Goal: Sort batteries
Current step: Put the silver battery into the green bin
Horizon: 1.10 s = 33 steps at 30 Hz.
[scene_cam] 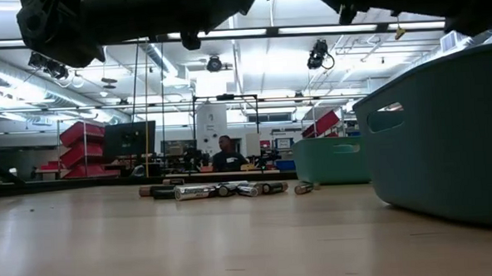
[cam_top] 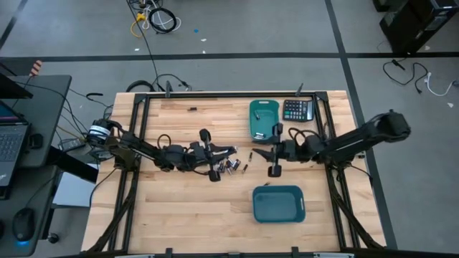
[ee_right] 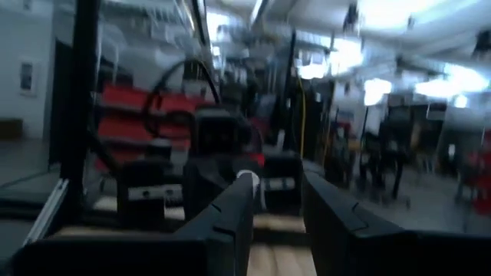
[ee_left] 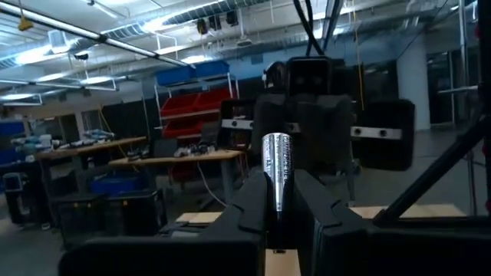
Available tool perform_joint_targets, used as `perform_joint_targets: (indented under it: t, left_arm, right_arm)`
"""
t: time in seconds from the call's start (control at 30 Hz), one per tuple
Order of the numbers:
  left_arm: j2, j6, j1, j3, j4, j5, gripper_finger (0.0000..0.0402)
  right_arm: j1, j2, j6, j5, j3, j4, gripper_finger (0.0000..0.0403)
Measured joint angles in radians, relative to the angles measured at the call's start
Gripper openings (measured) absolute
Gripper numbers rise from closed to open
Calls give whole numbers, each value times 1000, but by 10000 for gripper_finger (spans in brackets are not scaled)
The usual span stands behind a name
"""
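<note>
Left hand [ee_left: 278,201] around a silvery battery [ee_left: 276,178] (lower end hidden)

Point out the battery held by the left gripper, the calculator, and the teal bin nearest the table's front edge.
Silver battery [ee_left: 276,172]: left wrist view, middle of its upright body.
Calculator [cam_top: 297,110]: high view, centre of its keypad.
Teal bin [cam_top: 278,214]: high view, bare floor inside it.

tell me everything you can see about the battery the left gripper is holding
The battery is a slim silvery-grey metal cylinder with faint printed lettering near its free end, and it looks shiny. It stands clamped between the left gripper's two dark fingers, its free end jutting out past them and its other end hidden between them. Only the fingers touch it. The high view shows the left gripper over the table's middle, by the loose pile of batteries.
</note>
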Motion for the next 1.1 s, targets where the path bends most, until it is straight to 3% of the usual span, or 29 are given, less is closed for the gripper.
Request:
perform_joint_targets:
  t: [0.13, 0.43, 0.8, 1.1]
  left_arm:
    - [0, 22, 0, 6, -4, 5, 23]
    - [0, 51, 2, 17, -31, 7, 23]
    - [0, 98, 4, 17, 0, 51, 23]
    - [1, 201, 18, 66, -63, 73, 23]
  right_arm:
    - [2, 123, -16, -1, 30, 170, 100]
    - [20, 292, -88, 12, 177, 184, 134]
    - [17, 315, -99, 30, 200, 181, 191]
    - [15, 315, -98, 35, 200, 175, 190]
